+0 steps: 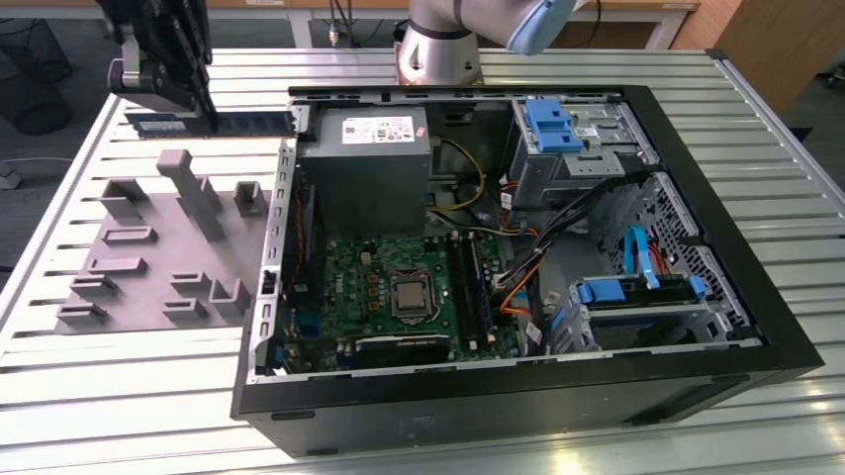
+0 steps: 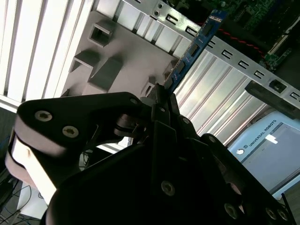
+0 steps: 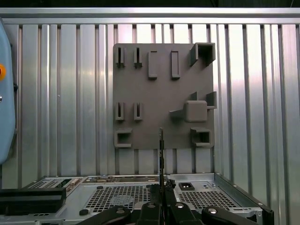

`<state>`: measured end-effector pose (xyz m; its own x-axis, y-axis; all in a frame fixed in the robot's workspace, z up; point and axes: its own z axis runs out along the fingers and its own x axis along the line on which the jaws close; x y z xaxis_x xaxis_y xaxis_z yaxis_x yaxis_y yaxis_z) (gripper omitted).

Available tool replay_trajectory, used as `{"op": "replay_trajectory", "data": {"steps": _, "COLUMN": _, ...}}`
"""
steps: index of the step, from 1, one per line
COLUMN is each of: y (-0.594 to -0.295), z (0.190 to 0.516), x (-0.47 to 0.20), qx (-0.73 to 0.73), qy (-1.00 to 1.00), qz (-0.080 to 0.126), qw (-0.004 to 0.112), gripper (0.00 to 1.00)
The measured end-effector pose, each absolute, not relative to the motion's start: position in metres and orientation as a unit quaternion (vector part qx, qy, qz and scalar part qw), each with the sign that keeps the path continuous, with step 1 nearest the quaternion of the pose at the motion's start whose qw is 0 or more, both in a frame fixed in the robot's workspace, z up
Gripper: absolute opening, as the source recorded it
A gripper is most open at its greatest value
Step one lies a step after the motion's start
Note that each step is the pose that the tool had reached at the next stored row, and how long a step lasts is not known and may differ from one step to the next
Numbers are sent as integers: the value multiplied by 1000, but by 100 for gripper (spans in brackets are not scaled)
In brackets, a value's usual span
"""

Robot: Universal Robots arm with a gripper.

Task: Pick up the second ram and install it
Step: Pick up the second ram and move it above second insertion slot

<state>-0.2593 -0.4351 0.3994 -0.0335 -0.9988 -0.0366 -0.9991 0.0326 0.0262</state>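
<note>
Jaws of the gripper are clenched on the second ram. The stick is held at the far side of the table, on the exterior view's left, beyond the grey fixture and outside the computer case.

Risk, as judged: the narrow pinch may let the stick pivot, and a tilted stick could then jam at the slots.

The power supply label carries print too small to read.

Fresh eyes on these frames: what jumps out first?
The open computer case on the slatted table, its green motherboard exposed, dominates the exterior view. At that view's upper left, the gripper is shut on the second ram, near the grey fixture plate.
</note>
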Motion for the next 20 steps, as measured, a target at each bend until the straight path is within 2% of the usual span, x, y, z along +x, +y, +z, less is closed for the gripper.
{"op": "replay_trajectory", "data": {"steps": 20, "y": -435, "z": 399, "x": -254, "qx": -695, "qy": 719, "qz": 22, "qw": 4, "gripper": 14}}
